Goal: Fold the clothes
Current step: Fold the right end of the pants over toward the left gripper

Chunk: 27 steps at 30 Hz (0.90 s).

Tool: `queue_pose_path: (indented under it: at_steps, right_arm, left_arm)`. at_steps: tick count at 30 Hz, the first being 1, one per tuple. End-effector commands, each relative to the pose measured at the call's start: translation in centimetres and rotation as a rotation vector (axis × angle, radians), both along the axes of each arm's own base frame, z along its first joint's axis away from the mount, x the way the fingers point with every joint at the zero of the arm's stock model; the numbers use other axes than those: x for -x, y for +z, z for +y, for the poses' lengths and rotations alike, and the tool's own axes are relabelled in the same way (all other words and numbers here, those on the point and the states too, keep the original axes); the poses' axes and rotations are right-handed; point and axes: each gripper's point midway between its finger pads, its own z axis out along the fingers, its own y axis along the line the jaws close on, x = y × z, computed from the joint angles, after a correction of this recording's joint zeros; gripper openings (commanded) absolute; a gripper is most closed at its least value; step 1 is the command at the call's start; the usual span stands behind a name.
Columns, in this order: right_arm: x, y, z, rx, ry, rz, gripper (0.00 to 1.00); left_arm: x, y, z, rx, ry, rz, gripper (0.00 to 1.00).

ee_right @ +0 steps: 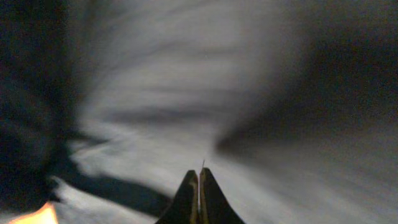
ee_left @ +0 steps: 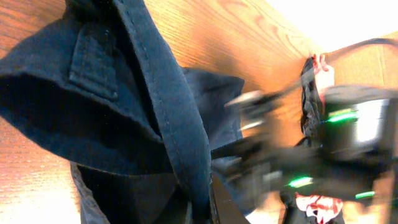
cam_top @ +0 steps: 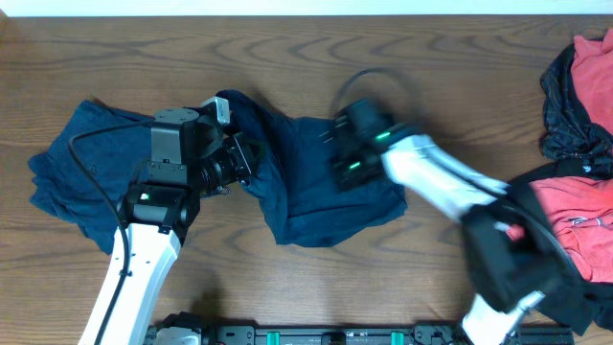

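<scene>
Wooden worktop (cam_top: 287, 38) bears navy trousers (cam_top: 316, 192); the views reveal left gripper (ee_left: 208, 202) pinching them, right gripper (ee_right: 199, 180) pressed closed.

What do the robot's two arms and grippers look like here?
Both the left arm and right arm have white links, black joint housings (with green lights on the right arm), and looping black cables. The right gripper has dark, tapered fingers; the right arm is motion-blurred.

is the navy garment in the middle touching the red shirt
Apart. The overhead view shows bare table between the right edge of the navy garment and the red shirt at the far right.
</scene>
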Motion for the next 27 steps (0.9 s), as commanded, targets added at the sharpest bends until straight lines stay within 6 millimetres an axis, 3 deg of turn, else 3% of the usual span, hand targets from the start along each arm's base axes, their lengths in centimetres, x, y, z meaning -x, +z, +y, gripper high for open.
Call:
queue_pose_path:
  at_steps: [1, 3, 6, 13, 19, 27]
  right_arm:
    - [-1.9, 1.9, -6.1, 0.114, -0.079, -0.061, 0.01]
    - [-0.9, 1.2, -8.3, 0.141, -0.097, 0.009, 0.01]
    - [1.0, -0.4, -9.8, 0.166, -0.095, 0.092, 0.01]
    - [4.7, -4.9, -9.9, 0.188, -0.085, 0.164, 0.01]
    - [6.8, -7.2, -9.8, 0.172, -0.099, 0.193, 0.01]
    - [7.7, -7.8, -10.1, 0.178, -0.113, 0.215, 0.01]
  left_arm:
    - [-0.7, 1.1, 0.3, -0.015, 0.005, -0.038, 0.06]
    - [-0.8, 0.6, 0.1, -0.017, 0.001, -0.021, 0.06]
    - [-1.0, -0.4, -0.7, -0.011, -0.011, 0.014, 0.06]
    - [-1.7, -0.2, -5.7, 0.050, -0.109, -0.028, 0.06]
    - [-1.3, 0.7, -10.9, 0.105, -0.217, -0.089, 0.06]
    - [0.8, -3.2, -16.5, 0.086, -0.352, -0.029, 0.06]
